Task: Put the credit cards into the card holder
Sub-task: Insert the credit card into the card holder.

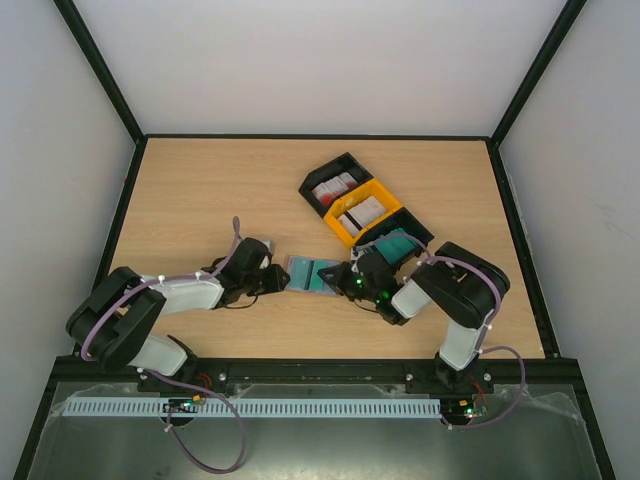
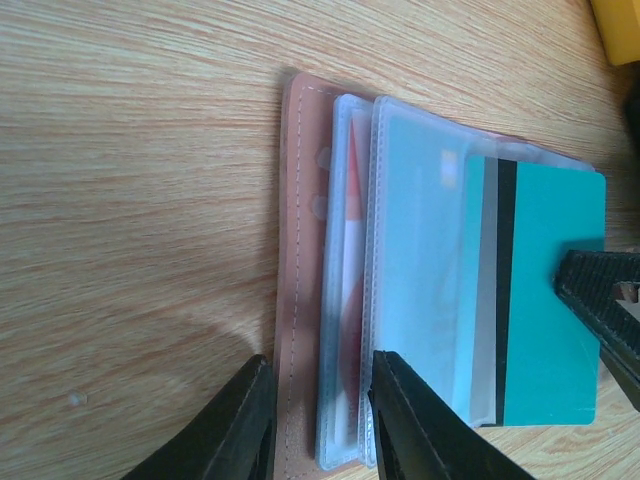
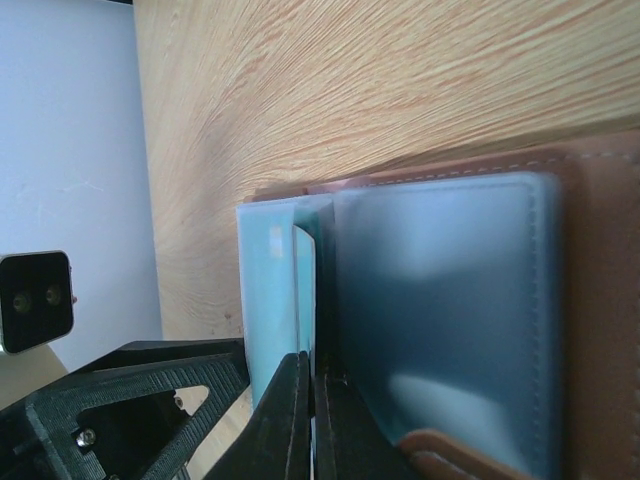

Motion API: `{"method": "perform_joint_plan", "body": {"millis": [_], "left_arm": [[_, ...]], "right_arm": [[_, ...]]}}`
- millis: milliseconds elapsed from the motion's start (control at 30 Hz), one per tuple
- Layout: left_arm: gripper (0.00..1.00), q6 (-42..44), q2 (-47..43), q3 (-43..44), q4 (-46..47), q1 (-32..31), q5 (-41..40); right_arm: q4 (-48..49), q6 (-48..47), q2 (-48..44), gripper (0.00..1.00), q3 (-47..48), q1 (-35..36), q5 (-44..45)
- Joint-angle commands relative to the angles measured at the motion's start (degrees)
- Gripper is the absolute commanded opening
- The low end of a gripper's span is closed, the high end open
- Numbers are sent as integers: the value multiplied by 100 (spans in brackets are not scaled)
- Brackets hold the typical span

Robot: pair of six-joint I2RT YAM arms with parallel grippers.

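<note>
One red-and-white plastic card (image 2: 350, 300) sits sleeved in the open reddish-brown leather card holder (image 2: 297, 250) on the wooden counter (image 2: 130, 200), the right gripper (image 3: 315, 378) pinches a teal plastic card (image 2: 550, 300) partly inserted, the left gripper (image 2: 322, 370) straddles the holder's edge, clamping unclear, and whitish cards (image 1: 365, 210) wait in a yellow plastic tray (image 1: 340, 235).

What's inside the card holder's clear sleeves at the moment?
In the card holder, a teal card sits partway in the front sleeve, striped end sticking out. A red-and-white card shows through the sleeve behind. Anything deeper is covered.
</note>
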Motion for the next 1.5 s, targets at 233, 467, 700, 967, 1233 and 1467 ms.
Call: {"method": "perform_joint_plan", "body": {"millis": [233,467,700,967,1233,1467], "left_arm": [[30,110,130,27,-217,19,-13],[29,104,134,15,-204,26,12],[26,112,162,11,-181,23,26],[24,121,208,6,-187,22,14],[20,117,212,2,-195,23,37],[19,100,226,10,-129,20,115]], "right_arm": [[236,75,516,3,137,78,-20],[311,185,610,5,102,133,214],[621,445,696,2,0,194,593],[489,457,550,2,-154,191,981],[673,575,492,2,-412,208,1144],[730,551,772,2,-96,342,916]]}}
